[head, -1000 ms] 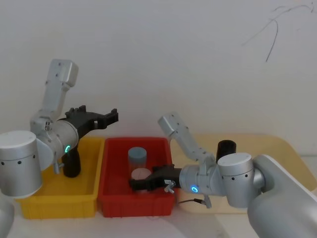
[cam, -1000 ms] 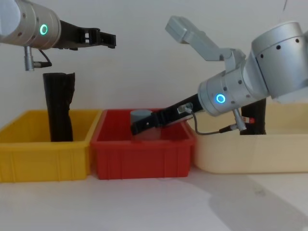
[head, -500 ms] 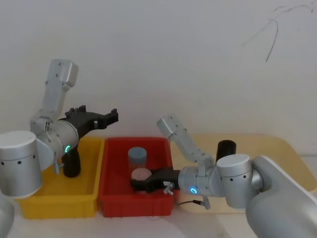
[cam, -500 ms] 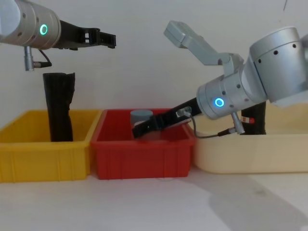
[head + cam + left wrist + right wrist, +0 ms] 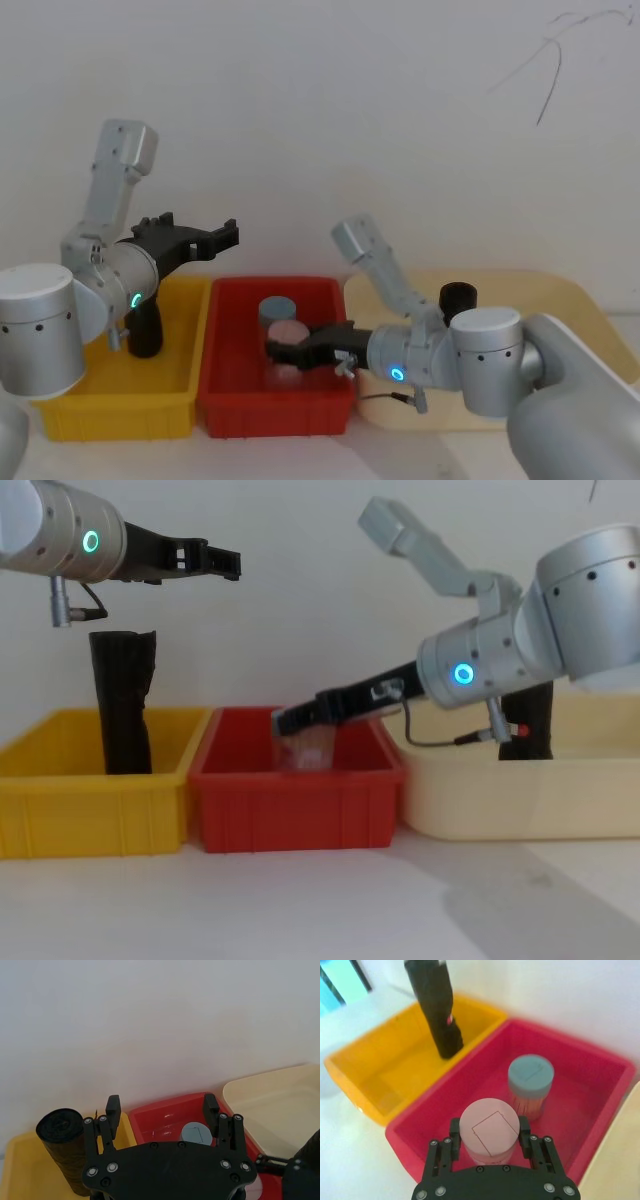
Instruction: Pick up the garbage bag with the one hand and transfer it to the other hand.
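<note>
The garbage bag [image 5: 458, 297], a black upright roll with a small red sticker, stands in the cream tray [image 5: 560, 290] on the right; in the chest view the garbage bag [image 5: 535, 720] is partly behind my right arm. My left gripper [image 5: 225, 237], on the green-ringed arm, hangs open in the air above the yellow bin [image 5: 110, 410], far from the bag. My right gripper [image 5: 285, 352], on the blue-ringed arm, is shut on a clear jar with a pink lid [image 5: 489, 1130] and holds it above the red bin [image 5: 290, 810].
A second black roll [image 5: 122, 700] with a flared ragged top stands in the yellow bin, below the left gripper. A jar with a blue-grey lid [image 5: 530, 1077] stands in the red bin. The three containers sit side by side against a white wall.
My right gripper has risen with the pink-lidded jar, lifting it off the red bin's floor. The left arm has not moved.
</note>
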